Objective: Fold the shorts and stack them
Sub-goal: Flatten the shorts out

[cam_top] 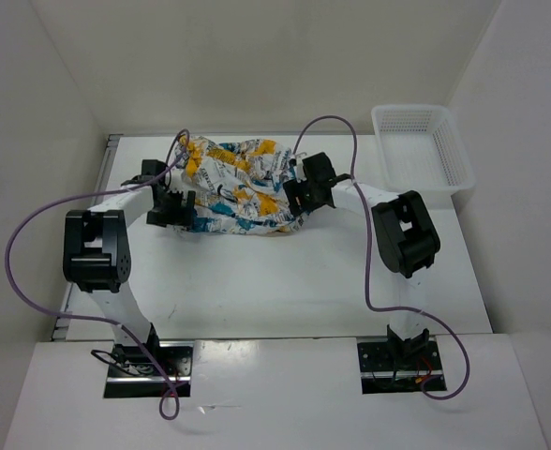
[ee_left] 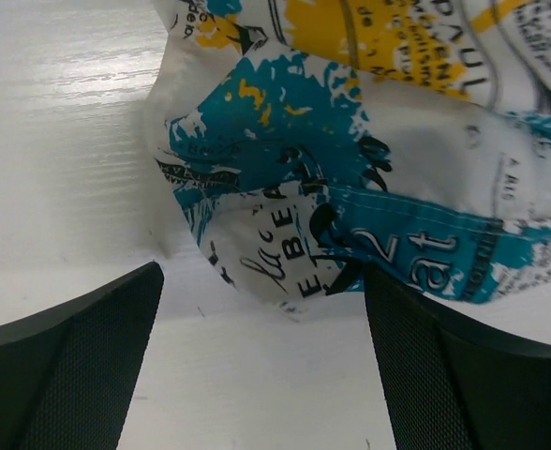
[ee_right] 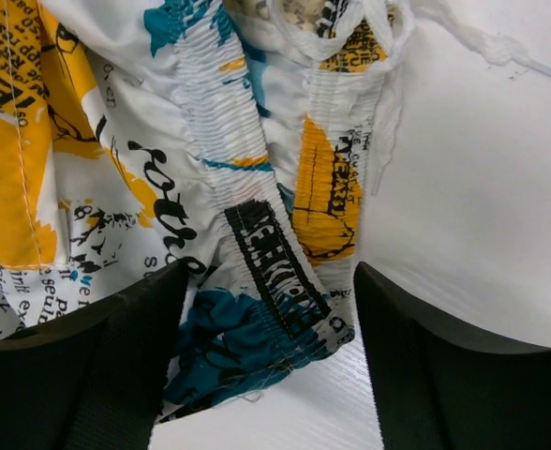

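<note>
While the shorts [cam_top: 238,187] lie crumpled in a loose heap at the far middle of the surface [cam_top: 285,281], an onlooker sees both arms reached in from either side. The left pincer [cam_top: 175,208] sits at the heap's left edge and the right pincer [cam_top: 299,195] at its right edge. The basket [cam_top: 422,186] stands well apart at the far right. In the left wrist view the jaws are spread wide, with a printed corner of the hem [ee_left: 285,281] lying flat on the surface between them. In the right wrist view the jaws are likewise apart, and the gathered waistband [ee_right: 205,122] runs between them, clamped by neither. A drawstring [ee_right: 482,42] trails loose beside it. Expect the fabric to be light, thin and limp. It should not hold a shape, should sag from any held point, and may slide on the smooth surface. Recommended holds are the thicker parts, namely the elastic waistband on the right and the stitched hem on the left. A single thin layer could slip free, and a pinch through several layers could drag the whole heap along. Avoid the drawstring as a hold.
</note>
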